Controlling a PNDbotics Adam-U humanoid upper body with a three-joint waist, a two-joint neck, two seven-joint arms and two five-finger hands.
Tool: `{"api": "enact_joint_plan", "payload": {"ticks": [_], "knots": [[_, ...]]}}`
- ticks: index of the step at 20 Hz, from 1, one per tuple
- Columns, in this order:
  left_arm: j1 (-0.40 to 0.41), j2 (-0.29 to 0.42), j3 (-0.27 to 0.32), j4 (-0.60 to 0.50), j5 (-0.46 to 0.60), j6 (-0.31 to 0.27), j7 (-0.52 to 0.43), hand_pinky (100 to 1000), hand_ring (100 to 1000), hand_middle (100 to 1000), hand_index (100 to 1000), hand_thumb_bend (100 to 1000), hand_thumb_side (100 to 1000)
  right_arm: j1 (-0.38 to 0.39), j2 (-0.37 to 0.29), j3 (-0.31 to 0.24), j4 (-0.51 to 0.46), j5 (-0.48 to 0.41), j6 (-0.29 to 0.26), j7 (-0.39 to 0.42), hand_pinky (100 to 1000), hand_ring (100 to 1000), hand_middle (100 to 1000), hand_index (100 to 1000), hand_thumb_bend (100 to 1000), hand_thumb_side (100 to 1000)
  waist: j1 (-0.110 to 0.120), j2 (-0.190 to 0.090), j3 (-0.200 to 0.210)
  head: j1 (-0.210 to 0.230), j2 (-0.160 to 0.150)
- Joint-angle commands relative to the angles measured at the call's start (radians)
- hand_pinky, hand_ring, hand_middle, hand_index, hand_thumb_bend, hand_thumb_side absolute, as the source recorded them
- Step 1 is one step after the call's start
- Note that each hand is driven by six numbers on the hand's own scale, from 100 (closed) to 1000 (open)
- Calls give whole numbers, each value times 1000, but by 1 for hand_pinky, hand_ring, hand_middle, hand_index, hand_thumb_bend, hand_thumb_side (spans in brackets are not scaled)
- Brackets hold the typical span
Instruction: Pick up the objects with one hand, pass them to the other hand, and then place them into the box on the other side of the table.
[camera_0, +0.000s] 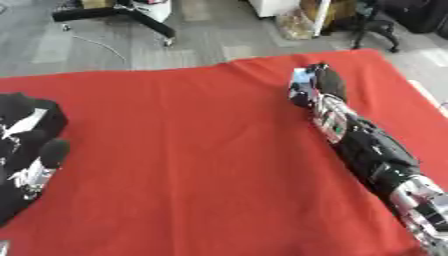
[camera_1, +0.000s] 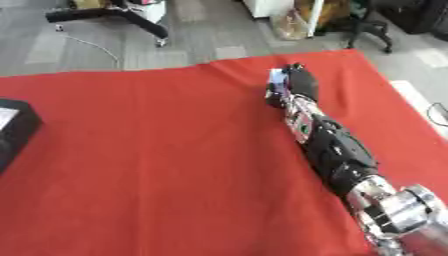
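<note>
Fingers of the right hand (camera_0: 322, 82) curl round a small pale blue-and-white object (camera_0: 302, 80) near the far edge of the red table (camera_0: 192, 150), the black-and-silver arm stretching back toward the lower right corner. The left hand (camera_0: 39, 160) is raised at the left edge, fingers loosely curled and holding nothing, just before a black box (camera_1: 13, 127). Only the left eye view shows that hand; the right eye view shows the box's corner alone. Beyond the table, a black stand's legs (camera_0: 131, 17) and a chair (camera_0: 376, 27) occupy the grey floor.

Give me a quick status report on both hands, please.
Right hand far out on the red cloth, curled on a pale blue object. Left hand raised at left edge, holding nothing. Box in view.
</note>
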Motion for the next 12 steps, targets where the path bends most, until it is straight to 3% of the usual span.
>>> {"api": "enact_joint_plan", "payload": {"ticks": [1,9,12], "knots": [[0,-9,-6,23,0,-2,10,681,841,772,867,757,611,14,-20,33,-177,-125,-24,-43,397,445,417,485,100,127,0,-8,-6,22,3],[7,-17,-37,133,2,-20,11,678,847,774,866,708,578,97,51,109,-615,-296,-20,-26,385,433,403,473,100,288,-2,-20,-25,43,15],[-1,-14,-48,175,-13,-23,13,681,856,779,865,687,556,121,99,142,-745,-367,-15,15,386,432,403,473,100,405,-5,-26,-33,55,16]]}}
